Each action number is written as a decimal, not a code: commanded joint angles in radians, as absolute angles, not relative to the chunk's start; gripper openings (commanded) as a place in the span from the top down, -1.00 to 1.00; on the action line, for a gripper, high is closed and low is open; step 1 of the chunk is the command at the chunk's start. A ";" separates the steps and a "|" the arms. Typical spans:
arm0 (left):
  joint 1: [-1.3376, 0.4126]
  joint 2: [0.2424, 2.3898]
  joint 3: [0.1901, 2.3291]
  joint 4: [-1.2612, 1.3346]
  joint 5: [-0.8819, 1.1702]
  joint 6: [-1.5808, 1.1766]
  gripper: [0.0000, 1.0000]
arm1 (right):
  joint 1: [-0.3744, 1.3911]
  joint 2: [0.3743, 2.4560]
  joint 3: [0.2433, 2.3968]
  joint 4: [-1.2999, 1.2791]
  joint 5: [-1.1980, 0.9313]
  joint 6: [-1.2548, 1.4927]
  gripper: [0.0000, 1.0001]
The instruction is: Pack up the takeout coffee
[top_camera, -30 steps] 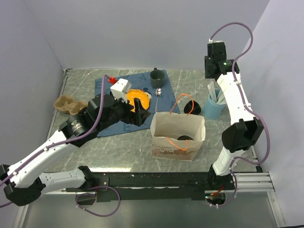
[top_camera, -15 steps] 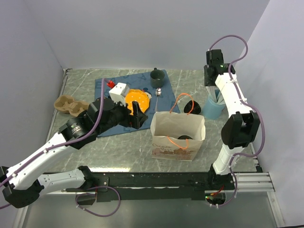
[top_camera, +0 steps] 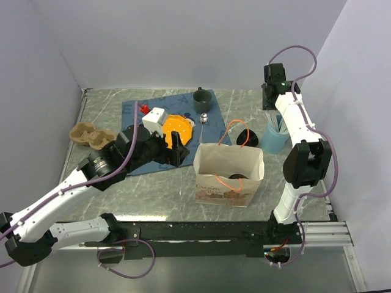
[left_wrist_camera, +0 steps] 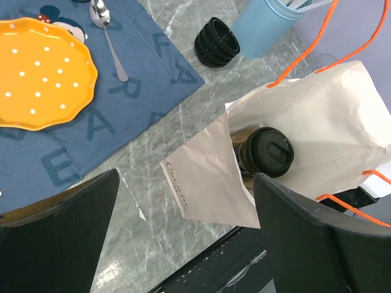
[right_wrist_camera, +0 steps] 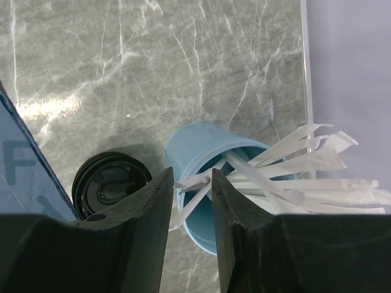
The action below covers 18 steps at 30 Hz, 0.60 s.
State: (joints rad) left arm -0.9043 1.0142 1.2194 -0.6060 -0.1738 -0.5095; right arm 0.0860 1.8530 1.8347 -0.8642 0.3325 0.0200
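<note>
Coffee cup (left_wrist_camera: pixel 266 152) sits inside the paper bag (top_camera: pixel 229 174); your right tool (right_wrist_camera: pixel 188 183) is at the straws.
Your left tool (left_wrist_camera: pixel 183 235) hangs wide apart beside the bag on the tabletop (top_camera: pixel 153 189). The right tool's fingers flank a wrapped straw (right_wrist_camera: pixel 190 206) in the blue cup (right_wrist_camera: pixel 195 141); you cannot tell whether they pinch it.

The plate (left_wrist_camera: pixel 43 73) is glowing orange with white dots. The mat (left_wrist_camera: pixel 140 91) is showing deep blue with darker letters. The bag (left_wrist_camera: pixel 208 183) is looking cream, its handles (left_wrist_camera: pixel 339 58) orange. The cup (right_wrist_camera: pixel 201 137) is showing pale blue, the straws (right_wrist_camera: pixel 305 162) white, the tabletop (right_wrist_camera: pixel 122 61) grey with white veins.
</note>
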 commanded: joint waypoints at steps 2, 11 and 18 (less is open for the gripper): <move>-0.902 1.019 1.253 -0.586 -0.183 -0.506 -0.94 | 0.075 1.868 1.917 -0.851 0.367 0.015 0.23; -0.902 1.025 1.256 -0.578 -0.181 -0.517 -0.93 | 0.067 1.874 1.942 -0.856 0.373 0.009 0.33; -0.902 1.029 1.256 -0.574 -0.181 -0.528 -0.93 | 0.064 1.859 1.921 -0.845 0.370 -0.023 0.44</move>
State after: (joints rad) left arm -0.9043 1.0260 1.2194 -0.6052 -0.1738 -0.5144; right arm 0.0738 1.8561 1.8858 -0.8646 0.3508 -0.0021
